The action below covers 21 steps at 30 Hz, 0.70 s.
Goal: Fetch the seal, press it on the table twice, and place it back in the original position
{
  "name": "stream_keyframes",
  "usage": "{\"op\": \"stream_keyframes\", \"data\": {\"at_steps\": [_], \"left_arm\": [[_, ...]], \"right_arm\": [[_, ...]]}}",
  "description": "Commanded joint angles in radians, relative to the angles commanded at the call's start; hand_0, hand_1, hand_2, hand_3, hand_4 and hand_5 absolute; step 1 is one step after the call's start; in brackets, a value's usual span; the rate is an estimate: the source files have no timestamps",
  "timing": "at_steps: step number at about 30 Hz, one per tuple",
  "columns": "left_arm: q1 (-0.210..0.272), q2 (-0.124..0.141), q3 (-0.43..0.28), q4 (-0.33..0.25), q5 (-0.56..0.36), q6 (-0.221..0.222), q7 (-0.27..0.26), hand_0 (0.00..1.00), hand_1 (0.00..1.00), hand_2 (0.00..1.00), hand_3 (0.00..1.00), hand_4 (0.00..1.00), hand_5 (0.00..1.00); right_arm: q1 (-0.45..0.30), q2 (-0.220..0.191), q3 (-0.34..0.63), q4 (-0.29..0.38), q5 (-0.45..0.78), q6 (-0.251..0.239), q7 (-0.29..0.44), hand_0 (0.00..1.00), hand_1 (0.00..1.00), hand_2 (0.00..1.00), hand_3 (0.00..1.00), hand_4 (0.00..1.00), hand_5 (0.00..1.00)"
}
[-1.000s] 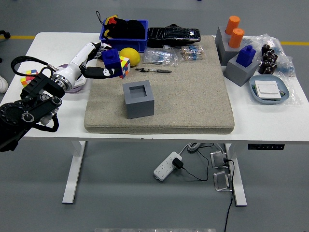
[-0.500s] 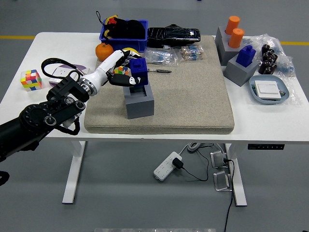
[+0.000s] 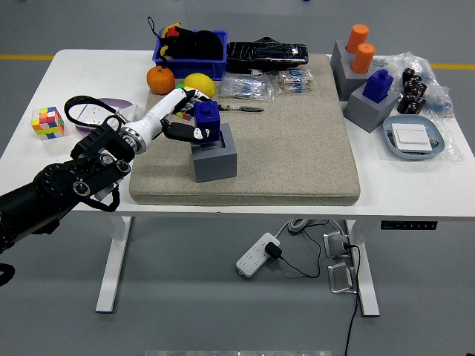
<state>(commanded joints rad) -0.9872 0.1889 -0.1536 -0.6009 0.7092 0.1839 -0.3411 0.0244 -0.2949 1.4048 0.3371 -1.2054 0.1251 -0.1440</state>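
A Rubik's cube lies at the desk's left edge. The left hand grips the blue seal, which is held just above the grey holder block on the beige mat.

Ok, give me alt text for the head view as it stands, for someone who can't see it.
The robot's left hand grips a blue seal just above the socket of a grey block on a beige mat. An orange, a lemon and a blue bin lie behind it on the white table.
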Motion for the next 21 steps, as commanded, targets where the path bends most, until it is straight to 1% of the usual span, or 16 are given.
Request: {"op": "stream_keyframes", "data": {"at_steps": [5,16,21], "left_arm": [[0.007,-0.001,-0.003,-0.004,-0.002,0.002,-0.001,0.655,0.562,0.548,0.597,0.739,0.002],[0.016,-0.015,0.004,-0.009,-0.011,0.002,-0.002,0.655,0.560,0.547,0.596,0.744,0.002],[0.019,-0.020,0.001,-0.009,-0.029,0.001,-0.002,0.655,0.561,0.548,0.596,0.745,0.002]], "right_arm": [[0.000,-0.002,-0.003,0.000,0.000,0.000,0.000,0.831,0.730,0.696,0.709,0.744,0.515],[0.000,-0.001,-0.007,0.000,0.001,0.000,0.000,0.831,0.730,0.695,0.709,0.743,0.514],[-0.002,-0.001,-0.005,-0.001,0.000,0.000,-0.001,0.830,0.730,0.695,0.709,0.744,0.514]]}}
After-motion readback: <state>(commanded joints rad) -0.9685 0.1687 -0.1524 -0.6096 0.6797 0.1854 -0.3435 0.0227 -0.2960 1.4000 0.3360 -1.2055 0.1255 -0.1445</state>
